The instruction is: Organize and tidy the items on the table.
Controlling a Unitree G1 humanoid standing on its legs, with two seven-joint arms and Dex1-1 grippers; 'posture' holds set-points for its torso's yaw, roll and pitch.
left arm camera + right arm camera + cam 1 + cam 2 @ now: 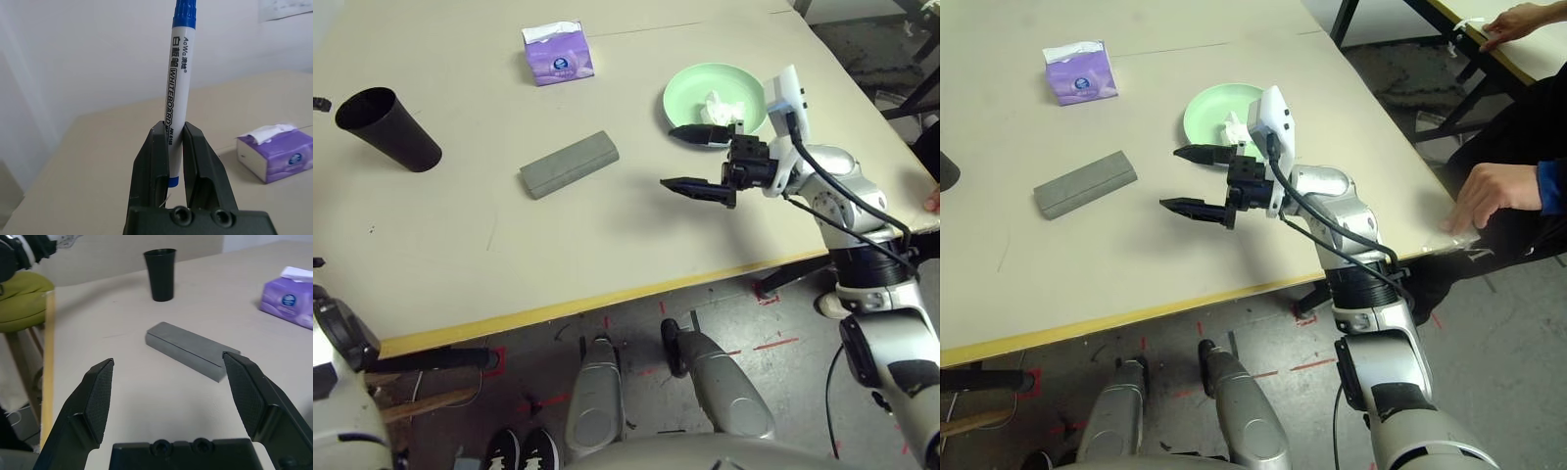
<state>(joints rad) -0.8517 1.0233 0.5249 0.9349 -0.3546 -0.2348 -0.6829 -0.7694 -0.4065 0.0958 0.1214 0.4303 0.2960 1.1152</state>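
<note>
Right gripper [697,160] spread, empty | left gripper [174,147] clamps marker [178,88] | green plate [685,93]: tissue [719,106]

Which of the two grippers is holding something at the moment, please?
The left gripper: its jaws are shut on the blue-capped marker. The right gripper has its jaws wide apart and empty, facing the grey case.

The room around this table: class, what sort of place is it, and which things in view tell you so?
Probably a robot test lab or workshop rather than a home. The beige table stands on a bare concrete floor with red tape marks, a person's hand waits at the table's side, and another table stands close by.
</note>
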